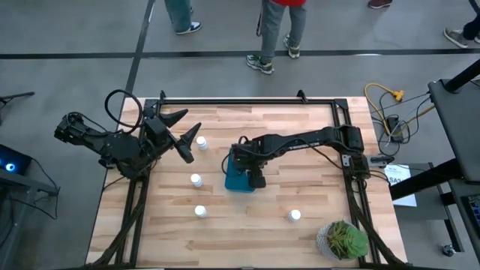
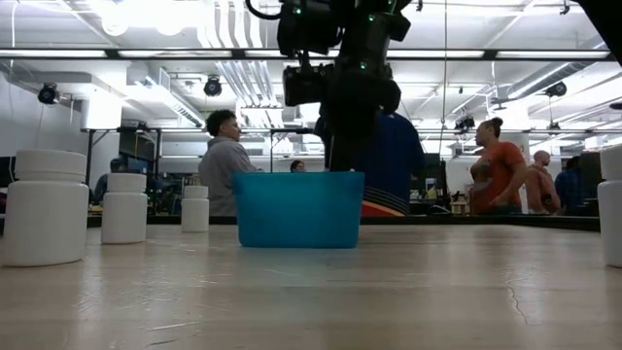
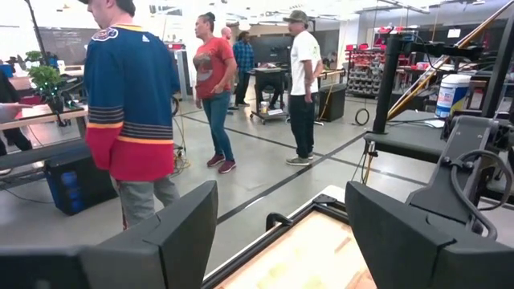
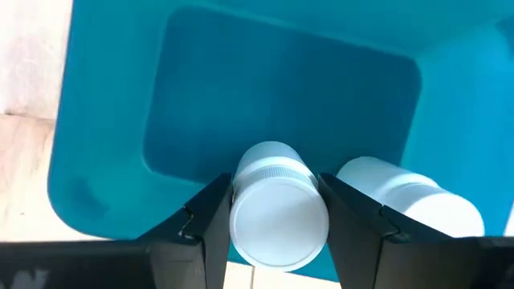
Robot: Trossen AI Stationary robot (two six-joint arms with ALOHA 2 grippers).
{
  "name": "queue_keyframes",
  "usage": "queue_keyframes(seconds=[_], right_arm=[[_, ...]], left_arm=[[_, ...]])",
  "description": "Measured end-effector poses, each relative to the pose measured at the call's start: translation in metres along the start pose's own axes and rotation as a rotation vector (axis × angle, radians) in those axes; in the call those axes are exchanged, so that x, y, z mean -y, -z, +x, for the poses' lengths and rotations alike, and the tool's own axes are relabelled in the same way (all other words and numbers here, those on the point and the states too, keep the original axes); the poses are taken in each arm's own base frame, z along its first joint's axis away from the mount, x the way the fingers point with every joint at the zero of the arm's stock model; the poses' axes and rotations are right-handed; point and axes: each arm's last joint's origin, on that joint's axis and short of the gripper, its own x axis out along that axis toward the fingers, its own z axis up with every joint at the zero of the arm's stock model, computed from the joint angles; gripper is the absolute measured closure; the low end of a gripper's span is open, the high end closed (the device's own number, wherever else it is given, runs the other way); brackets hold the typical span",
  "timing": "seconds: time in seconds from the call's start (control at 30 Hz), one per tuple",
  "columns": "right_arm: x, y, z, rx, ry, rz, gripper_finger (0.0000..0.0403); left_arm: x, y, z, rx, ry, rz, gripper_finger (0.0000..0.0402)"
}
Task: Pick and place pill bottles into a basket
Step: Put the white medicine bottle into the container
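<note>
The teal basket [image 1: 238, 180] stands mid-table; it also shows in the low view [image 2: 296, 209]. My right gripper [image 1: 253, 174] reaches down into it, shut on a white pill bottle [image 4: 277, 213]. A second bottle [image 4: 401, 201] lies inside the basket beside it. Several more bottles stand upright on the table: [image 1: 201, 141], [image 1: 196, 180], [image 1: 200, 211], [image 1: 295, 216]. My left gripper [image 1: 180, 131] is open and empty, raised at the table's far left, pointing right, across the table. My right gripper pinches the bottle's round sides [image 4: 241, 217] between its two fingers. The fingers come from above, pointing down into the basket, and lie along the bottle. The bottle's ribbed cap end [image 4: 273, 168] points up and its base toward the basket floor; whether it touches the floor I cannot tell.
A green potted plant [image 1: 343, 240] stands at the near right corner. A black frame [image 1: 247, 101] rims the table. People stand in the room beyond the far edge [image 3: 128, 104]. Bare wood lies along the near edge between the bottles.
</note>
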Motion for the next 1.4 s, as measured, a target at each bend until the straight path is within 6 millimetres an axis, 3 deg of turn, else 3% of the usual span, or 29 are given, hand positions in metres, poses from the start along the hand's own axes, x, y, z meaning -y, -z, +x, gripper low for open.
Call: queue_keyframes(seconds=[0.63, 0.97, 1.4], right_arm=[[0.0050, -0.0013, 0.0018, 0.027, 0.023, 0.010, 0.0247], [0.0052, -0.0006, 0.0019, 0.020, 0.023, 0.011, 0.0200], [0.0052, -0.0028, -0.0056, 0.011, 0.021, 0.019, 0.0198]], left_arm=[[-0.0001, 0.0000, 0.0001, 0.000, -0.001, 0.000, 0.0146], [-0.0001, 0.0000, 0.0001, 0.000, -0.001, 0.000, 0.0146], [0.0000, 0.0001, 0.0002, 0.000, -0.001, 0.002, 0.0146]])
